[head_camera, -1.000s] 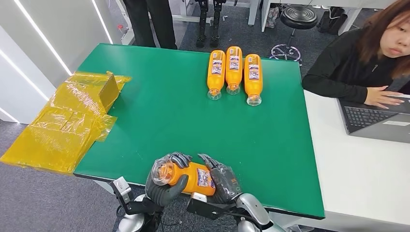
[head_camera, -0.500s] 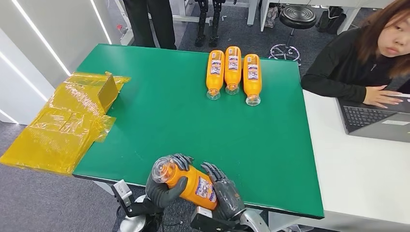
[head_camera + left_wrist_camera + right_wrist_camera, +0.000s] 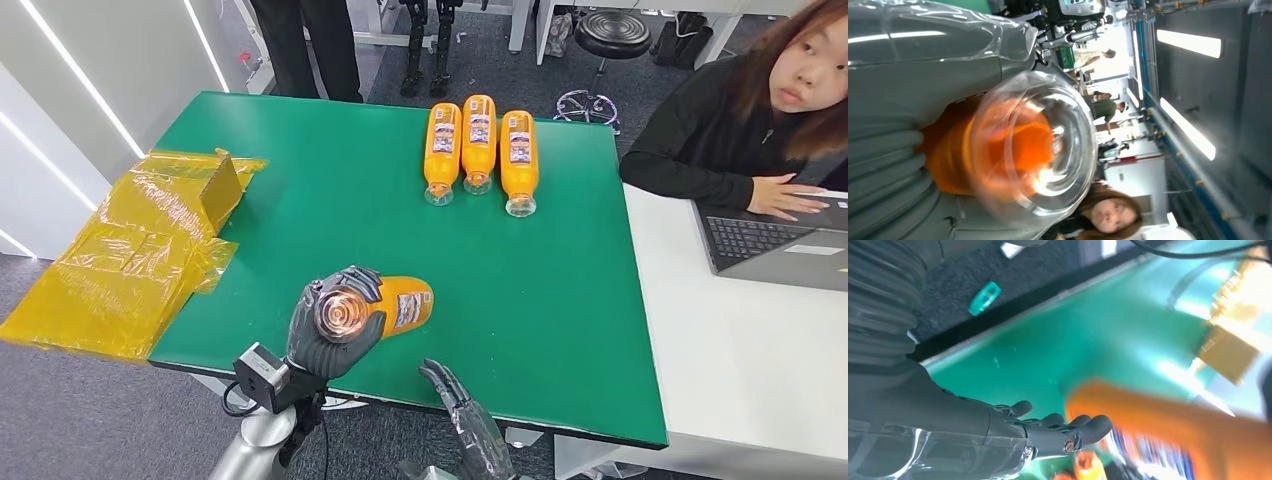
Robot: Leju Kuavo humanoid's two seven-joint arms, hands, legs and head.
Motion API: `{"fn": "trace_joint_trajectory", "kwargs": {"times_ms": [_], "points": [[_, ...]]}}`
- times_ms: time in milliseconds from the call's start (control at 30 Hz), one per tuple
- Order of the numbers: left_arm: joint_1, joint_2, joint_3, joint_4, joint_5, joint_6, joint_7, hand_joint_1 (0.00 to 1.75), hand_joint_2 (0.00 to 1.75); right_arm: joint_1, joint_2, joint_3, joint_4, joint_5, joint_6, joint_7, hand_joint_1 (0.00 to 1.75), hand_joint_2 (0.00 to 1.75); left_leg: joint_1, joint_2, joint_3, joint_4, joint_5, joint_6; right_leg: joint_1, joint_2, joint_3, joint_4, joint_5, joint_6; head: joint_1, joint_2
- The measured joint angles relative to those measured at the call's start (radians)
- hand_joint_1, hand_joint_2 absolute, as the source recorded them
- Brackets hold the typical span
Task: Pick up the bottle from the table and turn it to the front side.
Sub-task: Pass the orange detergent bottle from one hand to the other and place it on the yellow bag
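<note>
Behind held bottle, three bottles, person

We see the left hand holding a bottle above the near edge of the table, cap end toward us. The right hand lies apart, right of it, beyond that edge. Three bottles lie side by side at the far edge. Plastic wrapping overhangs the table's left side. A laptop sits on the adjoining table to the right.
</note>
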Motion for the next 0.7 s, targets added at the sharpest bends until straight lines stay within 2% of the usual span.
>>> {"fn": "trace_joint_trajectory", "kwargs": {"times_ms": [467, 700], "points": [[-0.080, 0.030, 0.025, 0.014, -0.144, 0.098, 0.013, 1.75, 1.75, -0.010, -0.031, 0.032, -0.042, -0.049, -0.039, -0.003, 0.00, 1.75, 0.000, 0.001, -0.004, 0.000, 0.000, 0.000, 0.000, 0.002, -0.004, 0.000, 0.000, 0.000, 0.000, 0.000], [-0.111, 0.080, 0.026, 0.040, -0.345, 0.237, 0.052, 1.75, 1.75, -0.010, -0.031, 0.036, -0.034, -0.079, -0.056, -0.018, 0.00, 1.75, 0.000, 0.002, -0.004, 0.000, 0.000, 0.000, 0.000, 0.003, -0.005, 0.000, 0.000, 0.000, 0.000, 0.000]]}}
